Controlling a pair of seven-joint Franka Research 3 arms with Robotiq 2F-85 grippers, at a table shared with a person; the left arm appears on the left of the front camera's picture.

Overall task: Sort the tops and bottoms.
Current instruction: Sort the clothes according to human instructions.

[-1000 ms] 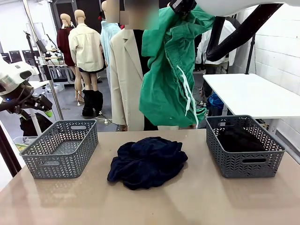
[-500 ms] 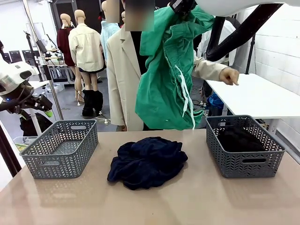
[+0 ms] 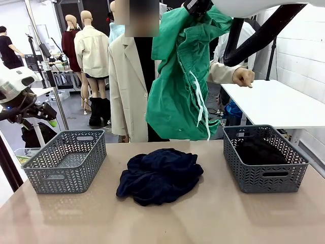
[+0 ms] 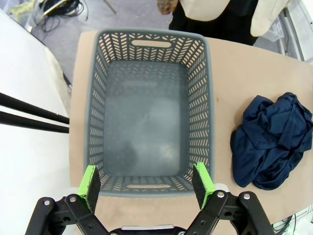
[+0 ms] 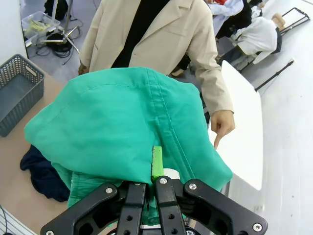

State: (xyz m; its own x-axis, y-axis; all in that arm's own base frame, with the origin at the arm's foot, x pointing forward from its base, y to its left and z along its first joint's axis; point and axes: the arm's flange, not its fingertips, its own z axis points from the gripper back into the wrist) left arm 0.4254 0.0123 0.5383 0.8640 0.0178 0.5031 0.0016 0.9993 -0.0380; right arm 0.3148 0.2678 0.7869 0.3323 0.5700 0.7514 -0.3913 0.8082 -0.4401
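Note:
The bright green garment (image 3: 177, 86) with white drawstrings hangs high over the table's far edge, and my right gripper (image 3: 198, 7) is shut on its top. The right wrist view shows the right gripper (image 5: 156, 169) with jaws pinched on a fold of the green garment (image 5: 127, 112). A dark navy pile (image 3: 160, 175) lies mid-table. A black garment (image 3: 258, 150) sits in the right basket (image 3: 265, 178). My left gripper (image 3: 51, 119) hovers at the far left; in its wrist view the left gripper (image 4: 146, 183) is open above the empty left basket (image 4: 146, 44), beside the navy pile (image 4: 271, 142).
A person in a beige blazer (image 3: 127, 81) stands behind the table, with a hand (image 3: 244, 77) pointing towards the right side. The same hand (image 5: 221, 126) points down in the right wrist view. A white table (image 3: 274, 101) stands at the back right.
The person stepped to the left and brought an arm out from behind the green garment, pointing right. The hanging garment swung slightly left. Neither arm has moved.

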